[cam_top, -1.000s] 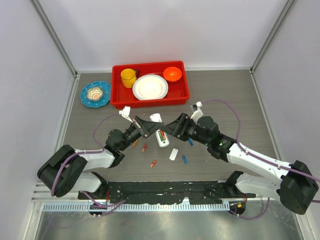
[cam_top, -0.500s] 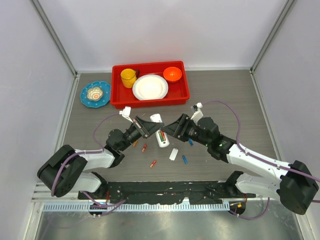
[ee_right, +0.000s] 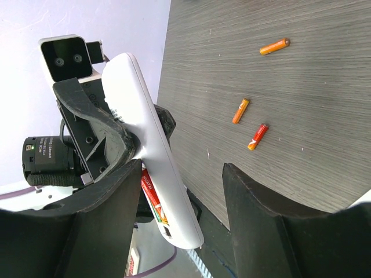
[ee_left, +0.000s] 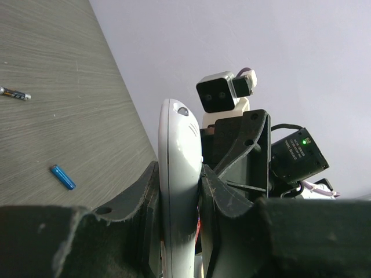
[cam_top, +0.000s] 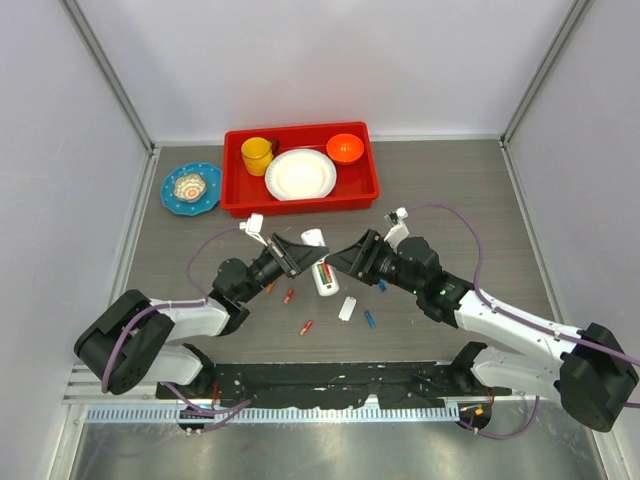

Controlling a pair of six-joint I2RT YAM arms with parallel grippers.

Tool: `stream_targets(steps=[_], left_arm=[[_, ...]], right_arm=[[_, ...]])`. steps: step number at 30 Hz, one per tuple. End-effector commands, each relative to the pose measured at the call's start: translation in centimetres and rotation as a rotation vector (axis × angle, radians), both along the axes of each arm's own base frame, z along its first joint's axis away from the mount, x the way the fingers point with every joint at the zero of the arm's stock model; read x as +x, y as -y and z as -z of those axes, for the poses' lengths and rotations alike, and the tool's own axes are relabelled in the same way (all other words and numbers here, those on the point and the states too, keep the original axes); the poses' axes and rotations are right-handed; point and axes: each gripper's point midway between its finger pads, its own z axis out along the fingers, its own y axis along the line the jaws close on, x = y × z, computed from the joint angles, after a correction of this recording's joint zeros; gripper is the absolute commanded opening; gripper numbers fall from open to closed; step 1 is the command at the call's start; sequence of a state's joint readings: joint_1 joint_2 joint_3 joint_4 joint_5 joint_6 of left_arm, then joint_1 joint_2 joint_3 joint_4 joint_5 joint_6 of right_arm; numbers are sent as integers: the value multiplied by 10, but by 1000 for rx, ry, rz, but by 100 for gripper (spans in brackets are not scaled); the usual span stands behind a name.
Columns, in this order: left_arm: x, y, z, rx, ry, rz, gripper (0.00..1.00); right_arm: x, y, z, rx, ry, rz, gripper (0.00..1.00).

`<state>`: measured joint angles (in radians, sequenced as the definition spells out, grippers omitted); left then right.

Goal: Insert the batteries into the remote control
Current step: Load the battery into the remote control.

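Note:
The white remote control [cam_top: 321, 270] is held on edge above the table, clamped by my left gripper [cam_top: 293, 256]. In the left wrist view the fingers [ee_left: 139, 191] press both sides of the remote [ee_left: 177, 174]. An orange-red and green battery [ee_right: 152, 197] lies in the remote's [ee_right: 145, 133] back recess. My right gripper [cam_top: 345, 261] is open and empty, with the remote's end between its jaws, close to one finger [ee_right: 110, 197]. Loose orange batteries [cam_top: 289, 295] [ee_right: 258, 136] and blue batteries [cam_top: 369, 319] [ee_left: 62, 176] lie on the table.
A small white cover piece [cam_top: 347, 308] lies near the blue battery. A red tray [cam_top: 365, 190] with a yellow cup, a white plate and an orange bowl stands at the back. A blue dish [cam_top: 191, 188] sits left of it.
My right gripper has shifted slightly toward the near side. The left gripper and the remote have stayed in place.

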<state>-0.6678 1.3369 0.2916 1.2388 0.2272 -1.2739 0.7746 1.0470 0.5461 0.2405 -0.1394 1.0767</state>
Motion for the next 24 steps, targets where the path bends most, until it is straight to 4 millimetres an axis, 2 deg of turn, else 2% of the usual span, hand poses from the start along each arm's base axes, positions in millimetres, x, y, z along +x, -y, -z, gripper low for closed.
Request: stream_targets(steps=[1, 10, 24], left_arm=[[-14, -16, -105, -259, 304, -21, 0], [-14, -15, -106, -258, 306, -16, 0], [-13, -9, -75, -194, 255, 4, 0]], right_arm=[[-3, 5, 13, -39, -12, -1, 61], [-5, 4, 19, -45, -24, -10, 61], [7, 3, -28, 9, 44, 25, 66]])
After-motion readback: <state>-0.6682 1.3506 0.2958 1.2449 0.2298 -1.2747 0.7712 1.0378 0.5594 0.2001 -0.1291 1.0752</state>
